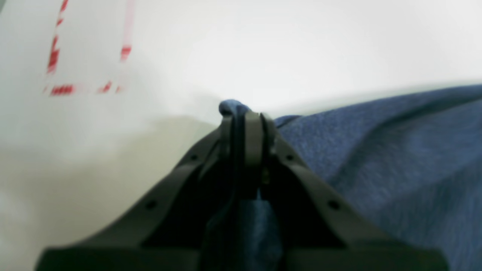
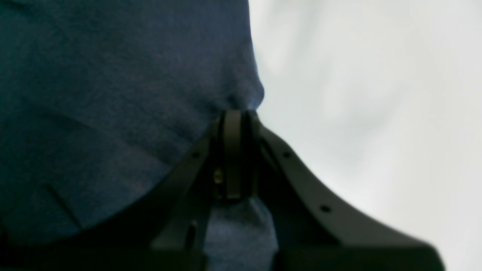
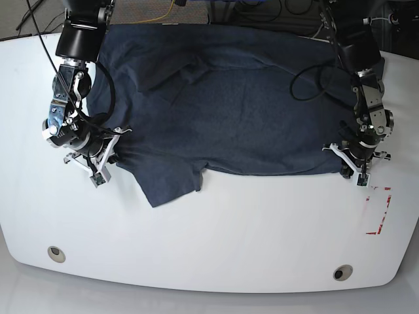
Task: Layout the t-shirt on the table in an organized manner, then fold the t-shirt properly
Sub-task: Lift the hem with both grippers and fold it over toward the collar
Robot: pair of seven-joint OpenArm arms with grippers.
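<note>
Worktop (image 3: 209,248): glossy white, curved edges, fills most of base view. T-shirt (image 3: 229,111) spread flat over far half of worktop, dark navy-grey, plain side up, no lettering visible. One sleeve (image 3: 170,180) sticks out toward near edge, left of centre in base view. Some creases near collar end, top left.

Right arm on base view's left; right pincer (image 3: 103,160) at shirt's left edge, raised well above worktop. Right wrist cam: jaws pressed together w/ pinch of fabric between them, cloth bunched at the tips and showing behind the jaws too.

Left arm on base view's right; left pincer (image 3: 357,167) at shirt's right lower corner. Left wrist cam: jaws closed tight, small nub of blue cloth poking out past tips, more cloth trapped lower in the gap.

Red tape rectangle (image 3: 378,209) on worktop just beyond left pincer, apart from shirt. Two round grommet holes near front edge: one left (image 3: 55,254), one right (image 3: 342,272).
</note>
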